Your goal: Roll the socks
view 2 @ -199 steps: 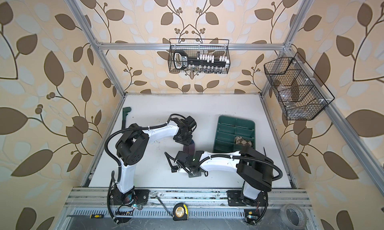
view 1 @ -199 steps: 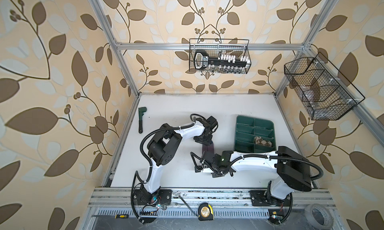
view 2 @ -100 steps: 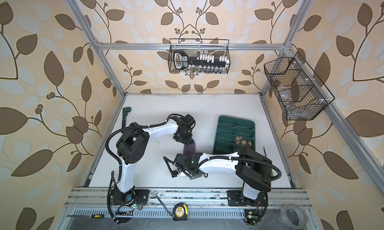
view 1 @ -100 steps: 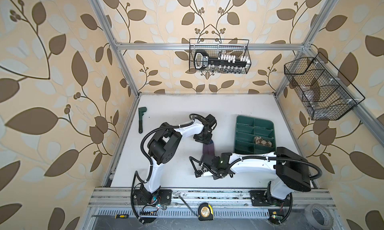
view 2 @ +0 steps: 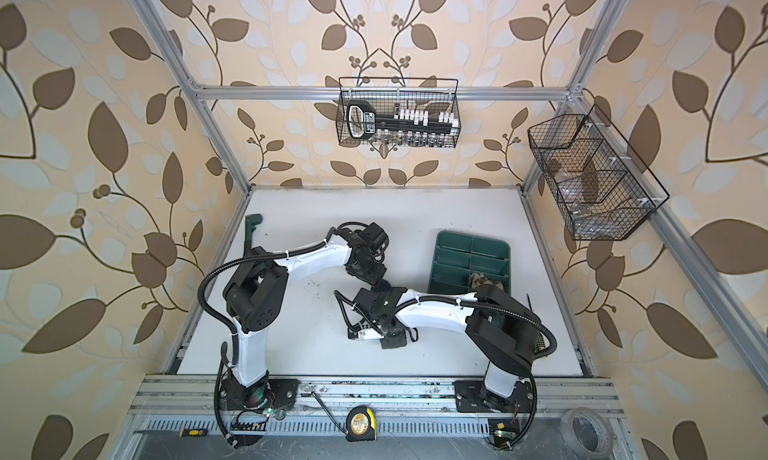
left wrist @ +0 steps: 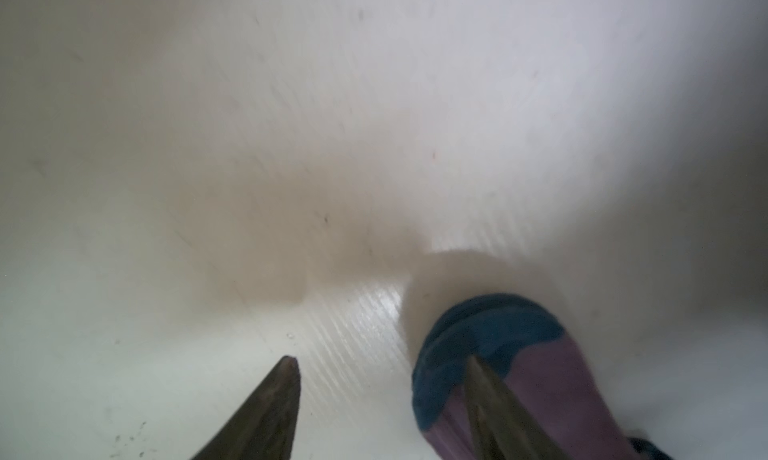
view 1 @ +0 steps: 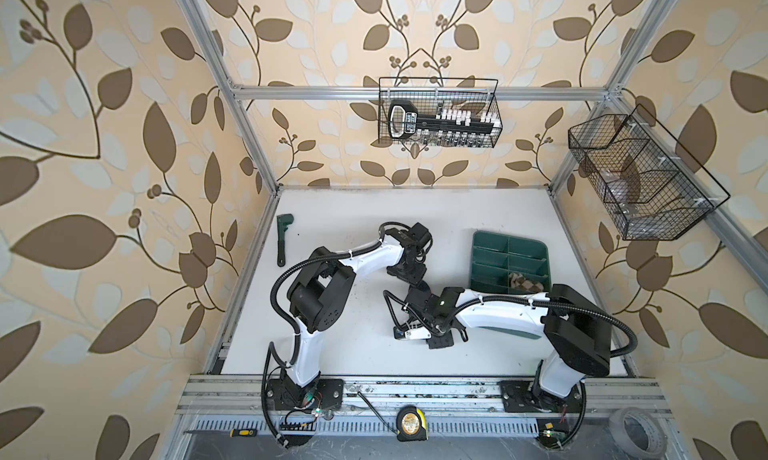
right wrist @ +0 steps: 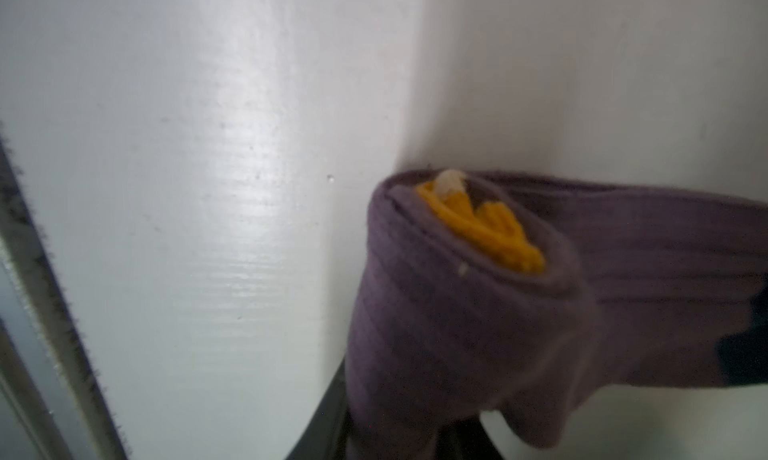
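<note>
By the front rail [view 1: 457,389], tape measure [view 1: 411,424], label seemingly unreadable; purple sock [right wrist: 478,312] mid-table.

The purple sock [right wrist: 478,312] is ribbed knit cloth, matt and slightly fuzzy, with yellow yarn at the roll's core. The white table [left wrist: 291,146] is smooth, with a soft sheen and fine parallel lines. The green tray [view 1: 492,241] looks like moulded plastic; the beige sock [view 1: 524,282] in it is patterned knit. The far wire basket [view 1: 438,112] is black metal, and the far frame bar [view 1: 311,92] is bare brushed metal.
</note>
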Controlling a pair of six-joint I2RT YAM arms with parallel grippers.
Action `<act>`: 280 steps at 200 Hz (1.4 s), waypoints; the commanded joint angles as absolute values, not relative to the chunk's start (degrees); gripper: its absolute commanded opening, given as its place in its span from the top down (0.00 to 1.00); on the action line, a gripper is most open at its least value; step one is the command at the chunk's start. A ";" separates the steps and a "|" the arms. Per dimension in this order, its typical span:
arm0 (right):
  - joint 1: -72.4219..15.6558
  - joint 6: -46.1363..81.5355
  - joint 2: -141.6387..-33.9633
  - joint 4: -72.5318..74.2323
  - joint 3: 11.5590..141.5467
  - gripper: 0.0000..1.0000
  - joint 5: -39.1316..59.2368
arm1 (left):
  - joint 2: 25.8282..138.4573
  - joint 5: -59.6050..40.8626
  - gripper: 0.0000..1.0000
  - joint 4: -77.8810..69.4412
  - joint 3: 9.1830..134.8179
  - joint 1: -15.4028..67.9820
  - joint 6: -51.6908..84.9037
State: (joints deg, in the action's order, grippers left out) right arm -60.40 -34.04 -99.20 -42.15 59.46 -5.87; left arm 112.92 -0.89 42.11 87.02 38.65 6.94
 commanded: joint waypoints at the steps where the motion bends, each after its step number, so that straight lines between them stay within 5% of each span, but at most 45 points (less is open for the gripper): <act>1: -60.08 -33.57 -103.01 -50.70 57.92 0.72 -1.35 | 105.32 0.99 0.25 45.09 92.92 36.86 3.38; 59: -58.21 -33.73 -105.50 -53.09 60.24 0.69 3.89 | 83.36 6.91 0.20 42.20 93.01 34.48 -6.62; 91: -56.12 -32.45 -108.12 -53.70 64.01 0.68 6.32 | 59.42 -16.27 0.19 42.34 80.26 34.80 -28.51; 120: -55.05 -32.87 -111.01 -53.74 65.62 0.68 7.41 | 49.03 -17.48 0.18 46.55 74.21 37.72 -35.42; 140: -54.25 -33.53 -112.86 -53.33 66.02 0.68 8.89 | 48.95 -8.16 0.19 49.00 68.93 46.98 -35.54; 188: -51.88 -35.16 -116.22 -53.15 68.44 0.68 12.26 | 61.45 30.12 0.21 32.12 48.75 83.84 -35.55; 225: -50.24 -35.76 -117.09 -53.43 69.26 0.68 12.53 | 78.17 37.92 0.28 20.18 45.56 87.42 -30.02; 280: -49.92 -36.65 -116.58 -53.16 69.02 0.68 13.35 | 90.82 43.83 0.24 5.35 41.66 83.63 -30.77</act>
